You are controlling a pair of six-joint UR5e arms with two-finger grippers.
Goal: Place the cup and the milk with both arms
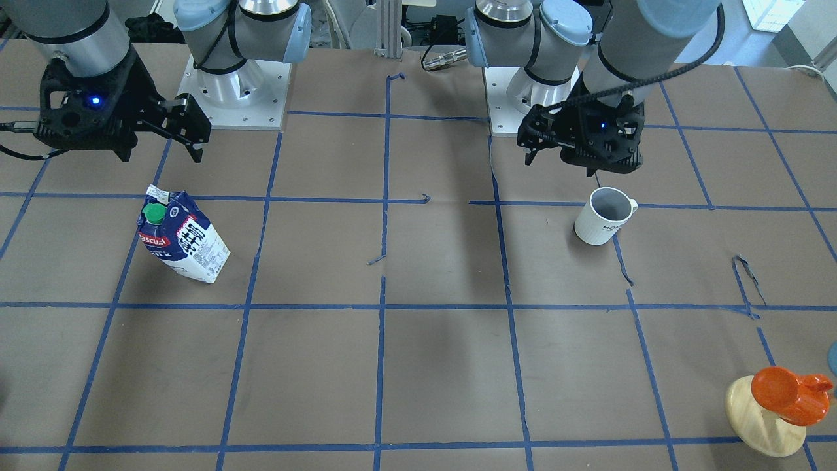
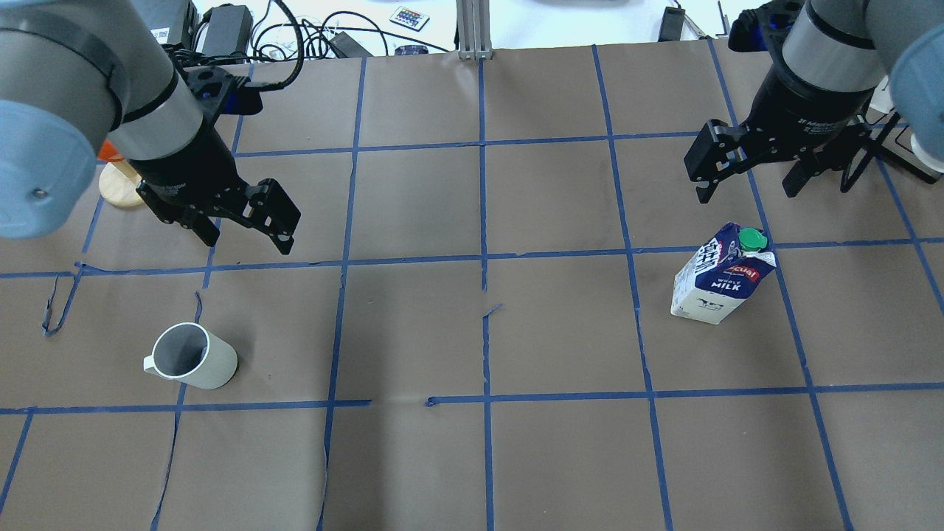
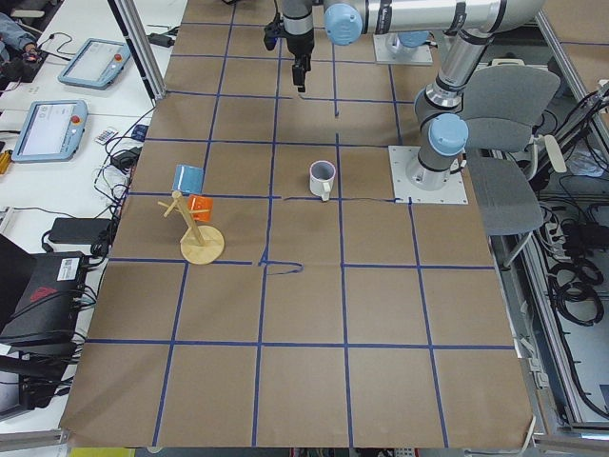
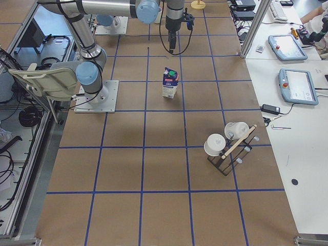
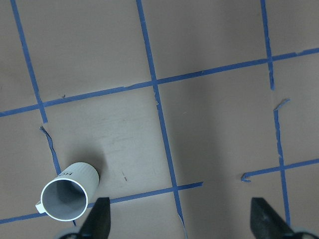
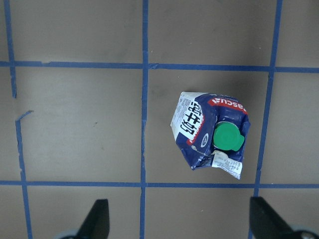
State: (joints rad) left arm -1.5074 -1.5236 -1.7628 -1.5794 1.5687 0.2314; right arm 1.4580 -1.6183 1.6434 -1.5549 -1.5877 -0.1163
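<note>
Left arm (image 2: 88, 96) fills the overhead view's far left corner, and right arm (image 2: 833, 44) comes in top right. The tabletop (image 2: 487, 332) is brown paper with a blue tape grid. Left pincer (image 2: 247, 237) is spread wide with nothing in it, hanging above the tabletop on the far side of the cup (image 2: 195, 358). In its wrist view the cup sits off to one side, not between the fingers. Right pincer (image 2: 746, 190) is also wide open and empty, above and just beyond the milk (image 2: 719, 284). Milk stands upright on my right half and cup upright on my left half, well apart. Progress: neither is held. My read is both grasps are yet to do, but no drop spot is marked, so I can't rule out they're already placed. Nothing stands between either pincer and its thing. The wooden stand with an orange mug (image 1: 778, 399) is at the far left edge, well apart from the cup. A few tape ends are curling up near the cup.
</note>
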